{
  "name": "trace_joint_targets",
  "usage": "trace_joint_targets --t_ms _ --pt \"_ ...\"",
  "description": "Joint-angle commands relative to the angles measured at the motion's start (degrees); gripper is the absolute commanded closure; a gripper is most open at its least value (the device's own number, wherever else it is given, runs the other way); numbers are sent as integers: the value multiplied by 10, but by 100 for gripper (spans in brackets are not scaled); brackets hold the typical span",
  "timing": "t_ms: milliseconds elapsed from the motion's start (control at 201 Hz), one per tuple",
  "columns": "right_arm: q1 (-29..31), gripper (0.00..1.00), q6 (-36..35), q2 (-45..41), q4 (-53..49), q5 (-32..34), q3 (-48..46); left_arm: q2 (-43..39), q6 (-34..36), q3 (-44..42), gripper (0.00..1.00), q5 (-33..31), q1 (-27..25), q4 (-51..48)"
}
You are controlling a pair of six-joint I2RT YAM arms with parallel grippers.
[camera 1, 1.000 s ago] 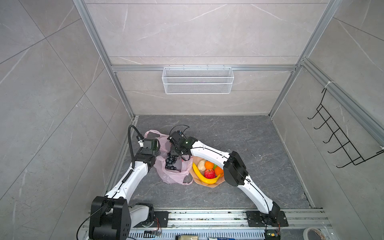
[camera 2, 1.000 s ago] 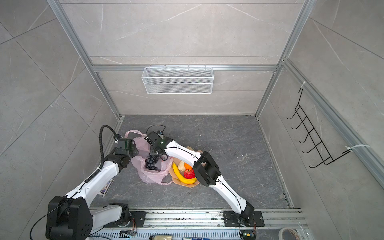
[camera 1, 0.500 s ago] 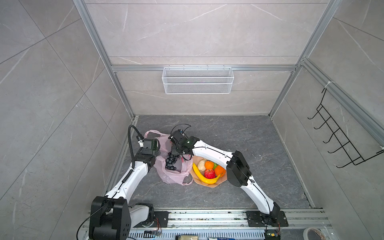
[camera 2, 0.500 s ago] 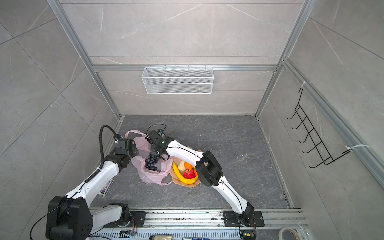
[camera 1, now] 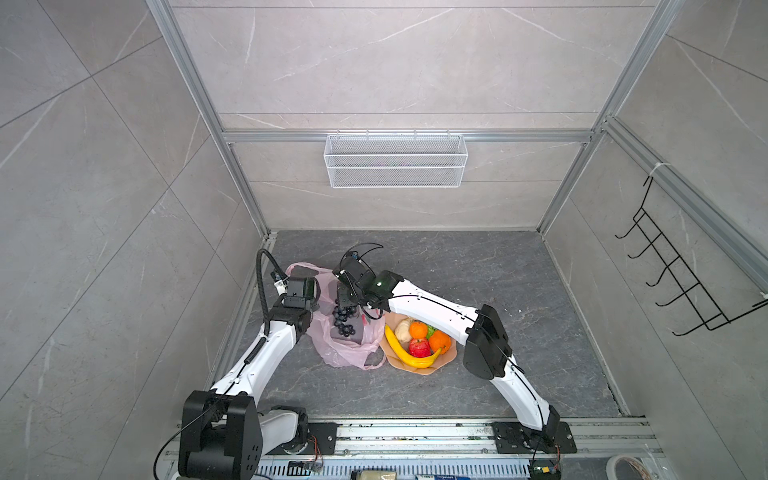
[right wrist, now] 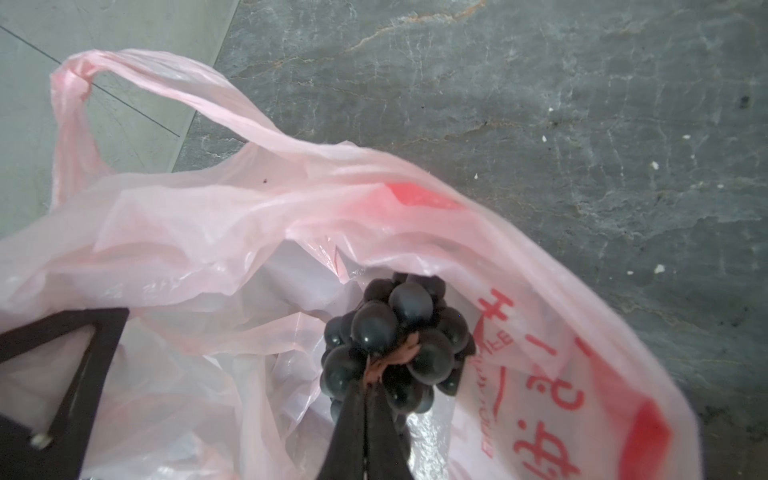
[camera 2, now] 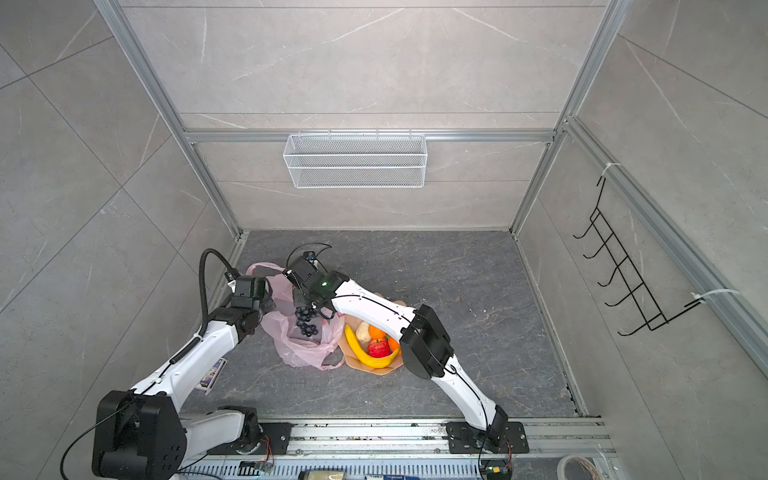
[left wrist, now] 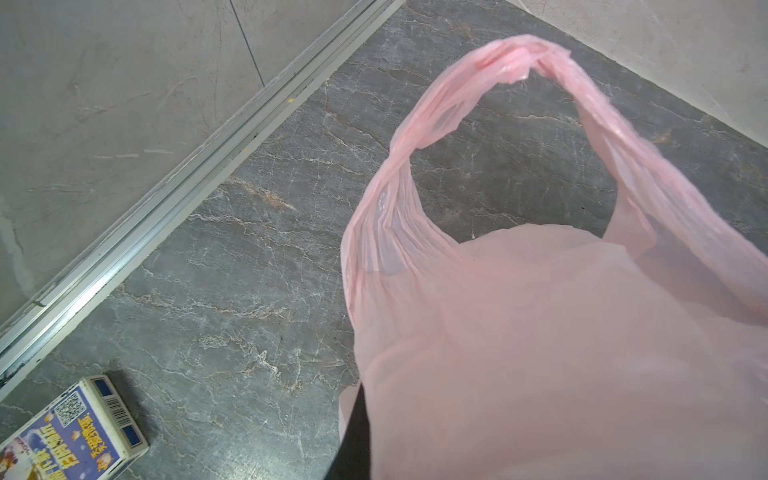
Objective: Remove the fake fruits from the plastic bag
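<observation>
The pale-pink plastic bag (camera 1: 347, 347) lies open on the floor in both top views. My right gripper (right wrist: 368, 376) is shut on the stem of the dark purple grape bunch (right wrist: 399, 345), which hangs over the bag's mouth (camera 1: 344, 322). My left gripper (camera 1: 314, 293) is shut on the bag's rim; in the left wrist view the bag (left wrist: 540, 332) covers the jaws except one dark finger (left wrist: 353, 436). On the peach plate (camera 1: 419, 370) lie a banana (camera 1: 409, 355), two oranges (camera 1: 418, 330), a red apple (camera 1: 419, 347), a cream lump (camera 1: 402, 328) and a green fruit (camera 1: 432, 331).
A small printed card box (left wrist: 70, 432) lies on the floor by the left wall rail (left wrist: 187, 195). A white wire basket (camera 1: 395, 160) hangs on the back wall and a black hook rack (camera 1: 681, 282) on the right wall.
The right arm's elbow has shifted slightly to the right. The grape bunch hangs almost where it was, and the left arm has not moved.
</observation>
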Motion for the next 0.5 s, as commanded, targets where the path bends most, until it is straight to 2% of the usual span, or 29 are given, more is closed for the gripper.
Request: trace_joint_targets --t_ms 0,493 --pt "3 100 -28 -44 11 5 -11 13 -12 34 100 -28 6 -9" --pt "2 100 -81 -127 34 -8 -36 124 -21 151 100 -17 31 -15"
